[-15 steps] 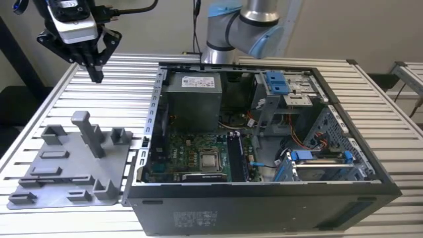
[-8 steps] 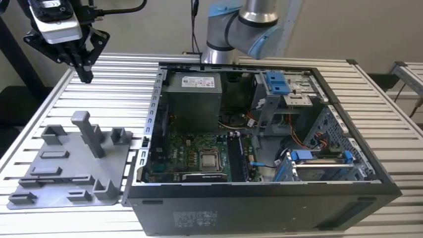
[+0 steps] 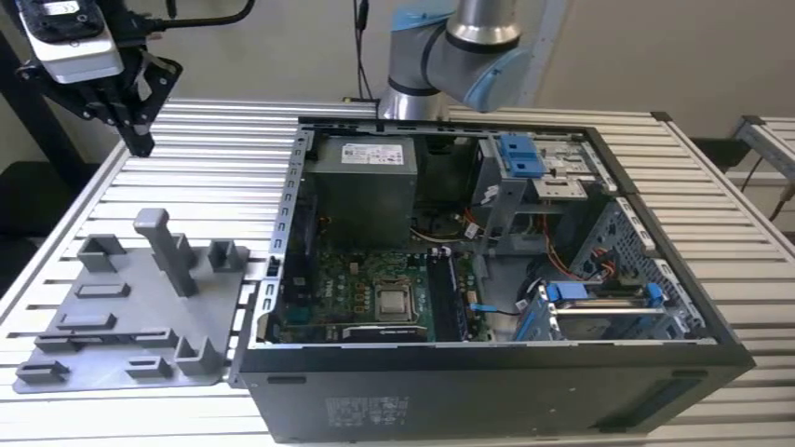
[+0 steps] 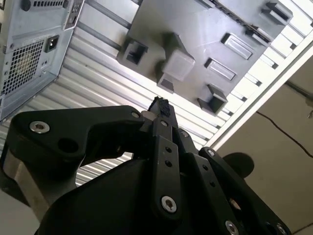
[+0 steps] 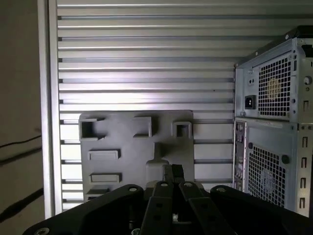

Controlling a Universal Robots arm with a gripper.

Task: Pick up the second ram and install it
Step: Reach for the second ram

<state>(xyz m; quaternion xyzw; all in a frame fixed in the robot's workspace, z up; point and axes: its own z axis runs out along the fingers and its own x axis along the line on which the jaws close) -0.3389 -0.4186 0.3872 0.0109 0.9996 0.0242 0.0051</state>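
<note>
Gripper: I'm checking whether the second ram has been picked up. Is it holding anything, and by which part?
Nothing is held: in both wrist views the gripper has its jaws closed on each other, with no stick between them.

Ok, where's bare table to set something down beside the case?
Bare slatted table lies beyond the grey fixture plate, under the gripper, toward the far edge. A narrower strip runs along the computer case on the exterior view's right. Crowded: the case interior and the fixture's posts.
</note>
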